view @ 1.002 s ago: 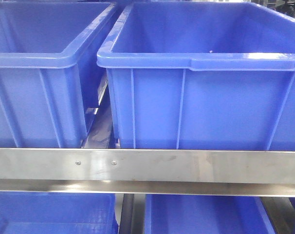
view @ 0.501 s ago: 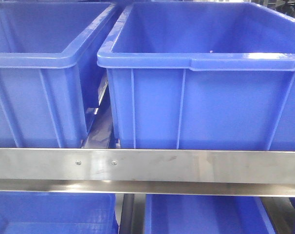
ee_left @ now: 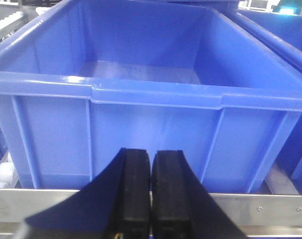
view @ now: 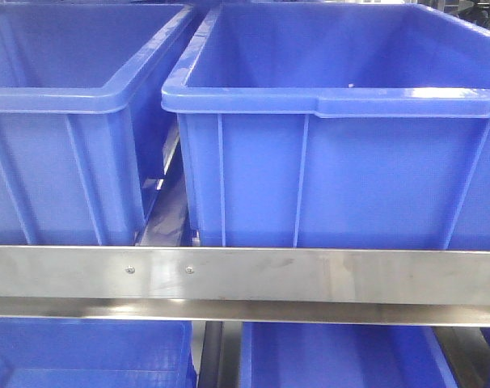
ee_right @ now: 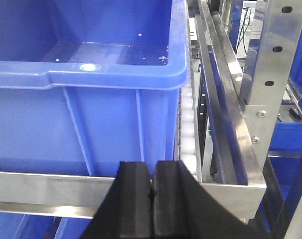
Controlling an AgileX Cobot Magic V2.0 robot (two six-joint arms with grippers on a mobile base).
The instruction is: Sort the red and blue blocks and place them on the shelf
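Both tools pressed together and empty before the crates on the shelf.
The shelf carries two large blue crates side by side behind its brushed steel front rail, left crate and right crate, with more blue crates on the tier below the rail. White rollers run beside the right crate. The left tool and right tool each sit just before the rail, fingers together. No red or blue block shows in any view.
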